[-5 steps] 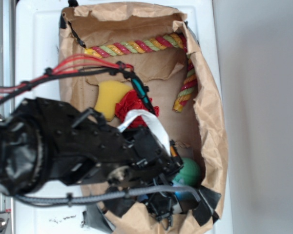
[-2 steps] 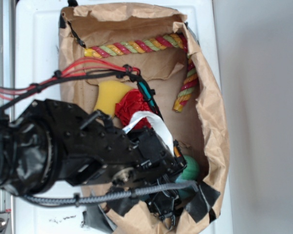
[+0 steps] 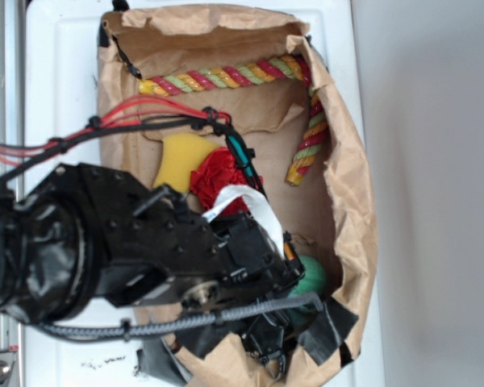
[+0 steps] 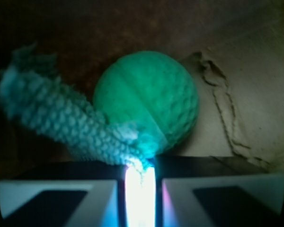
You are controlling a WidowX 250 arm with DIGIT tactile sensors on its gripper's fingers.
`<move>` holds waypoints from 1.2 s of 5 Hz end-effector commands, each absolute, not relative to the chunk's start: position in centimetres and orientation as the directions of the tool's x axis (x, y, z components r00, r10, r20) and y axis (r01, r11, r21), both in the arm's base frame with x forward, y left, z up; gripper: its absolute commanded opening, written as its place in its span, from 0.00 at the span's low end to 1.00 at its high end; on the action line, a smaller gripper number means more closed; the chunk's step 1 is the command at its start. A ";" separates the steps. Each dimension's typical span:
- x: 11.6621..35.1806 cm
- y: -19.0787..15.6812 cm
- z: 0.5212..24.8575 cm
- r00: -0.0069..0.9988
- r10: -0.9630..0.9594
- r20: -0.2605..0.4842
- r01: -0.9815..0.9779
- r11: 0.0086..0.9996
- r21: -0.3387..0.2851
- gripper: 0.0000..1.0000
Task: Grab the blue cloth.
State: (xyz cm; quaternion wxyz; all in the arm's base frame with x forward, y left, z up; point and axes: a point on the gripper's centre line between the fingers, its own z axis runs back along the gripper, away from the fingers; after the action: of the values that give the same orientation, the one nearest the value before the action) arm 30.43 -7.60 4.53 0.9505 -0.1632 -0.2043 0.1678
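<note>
In the wrist view the gripper [image 4: 140, 182] has its jaws drawn almost together, only a bright thin slit left between them, and a corner of the blue cloth [image 4: 61, 123] is pinched in that slit; the rest of the cloth rises up and to the left from the jaws as a knobbly, fuzzy strip that looks free of the floor, though how high it hangs cannot be told. Just behind the cloth, and seemingly touching its lower edge, sits the green ball [image 4: 146, 101] on the crumpled brown paper bag [image 4: 236, 118] that lines the bin. From the exterior view the arm [image 3: 129, 250] hides the cloth entirely; only a sliver of the green ball [image 3: 310, 276] shows beside the wrist, with the red ruffled ball [image 3: 218, 173] and the yellow sponge [image 3: 177, 160] further from it, and the striped rope [image 3: 226, 76] along the far wall of the bag. I judge the grasp itself to be made, so the step in hand is securing and raising. The next move calls for keeping the jaws shut on that small pinched corner and lifting straight up, away from the green ball, slowly enough that the thin hold does not slip.
</note>
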 end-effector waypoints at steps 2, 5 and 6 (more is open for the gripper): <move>29.5 -1.6 12.2 0.786 0.535 0.311 -0.425 0.832 -0.356 0.00; 30.2 0.5 17.5 0.849 0.381 0.367 -0.378 0.922 -0.082 0.00; 29.9 0.2 18.2 0.880 0.345 0.326 -0.358 0.933 -0.020 0.00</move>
State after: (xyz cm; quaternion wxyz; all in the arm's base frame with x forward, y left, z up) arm 29.98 0.69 16.50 0.9727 0.0254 -0.1399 0.1836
